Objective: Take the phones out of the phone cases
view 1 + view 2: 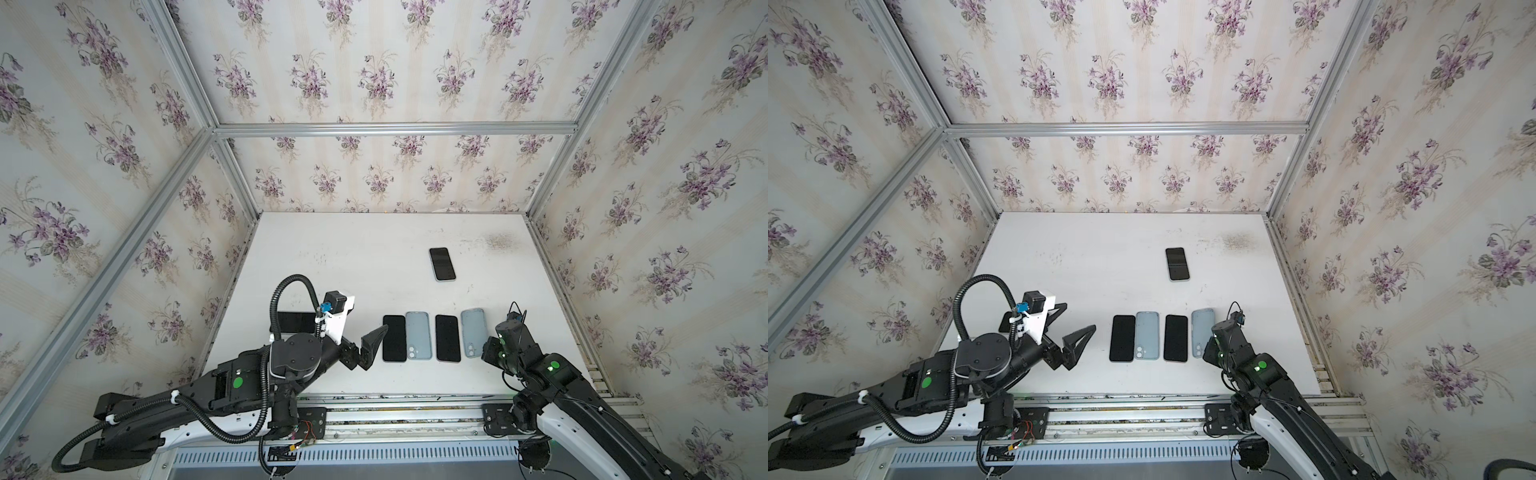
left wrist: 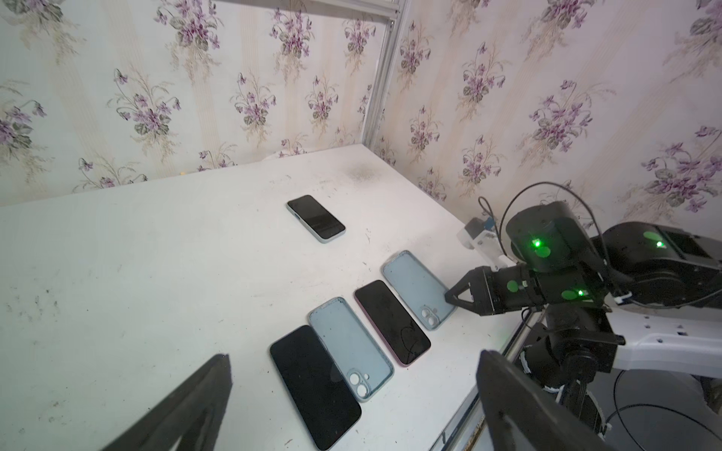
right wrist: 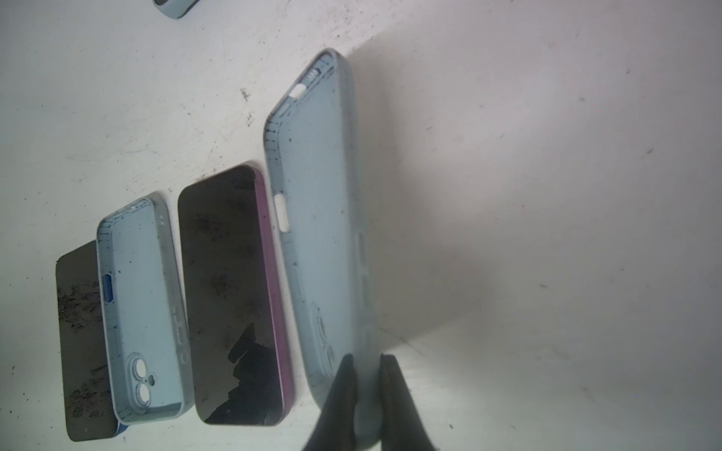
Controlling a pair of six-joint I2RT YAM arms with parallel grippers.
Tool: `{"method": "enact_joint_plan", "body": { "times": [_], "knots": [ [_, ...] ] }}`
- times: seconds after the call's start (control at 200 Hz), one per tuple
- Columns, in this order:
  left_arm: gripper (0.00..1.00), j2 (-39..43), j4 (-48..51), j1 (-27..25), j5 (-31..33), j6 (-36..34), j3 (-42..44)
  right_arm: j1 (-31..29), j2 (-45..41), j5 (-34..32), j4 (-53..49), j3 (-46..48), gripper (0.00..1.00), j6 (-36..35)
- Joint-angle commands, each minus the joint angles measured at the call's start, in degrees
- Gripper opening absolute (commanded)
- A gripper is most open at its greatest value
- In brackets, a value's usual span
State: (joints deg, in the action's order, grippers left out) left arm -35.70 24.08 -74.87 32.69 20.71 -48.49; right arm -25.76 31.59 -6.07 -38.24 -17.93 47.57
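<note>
the right gripper (image 3: 367,361) pinches the side wall of the rightmost pale blue silicone phone case (image 3: 320,218), which is empty. the left gripper (image 1: 1079,318) hangs spread wide, holding nothing.

The left arm (image 1: 216,386) is matte black with white shell parts, a round green sticker (image 1: 237,382), a black ribbed cable hose (image 1: 275,299) and a white wrist bracket (image 1: 337,323) with a small blue plug (image 1: 325,308). The right arm (image 1: 573,386) is black too, with a white plastic cover (image 2: 664,343) and small glowing green lights (image 2: 537,243).
</note>
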Motion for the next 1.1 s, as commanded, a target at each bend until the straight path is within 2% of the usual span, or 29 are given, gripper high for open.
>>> {"method": "enact_joint_plan", "body": {
  "times": [0.0,0.375,0.68,1.099],
  "knots": [
    [1.0,0.4,3.1,0.0,1.8,-1.5,-1.1,0.0,-1.3,1.7,0.9,1.3,0.0,0.7],
    [1.0,0.5,4.1,0.0,3.3,-1.6,-1.6,0.0,-1.2,6.4,3.8,4.6,0.0,-1.4],
    [1.0,2.9,5.8,0.2,6.2,-0.1,-0.2,-0.1,8.4,11.3,12.1,4.5,0.0,-5.9],
    [1.0,8.3,9.6,0.7,10.9,5.8,3.4,-2.9,16.9,13.4,21.2,3.8,0.0,-5.6]
  ]
}}
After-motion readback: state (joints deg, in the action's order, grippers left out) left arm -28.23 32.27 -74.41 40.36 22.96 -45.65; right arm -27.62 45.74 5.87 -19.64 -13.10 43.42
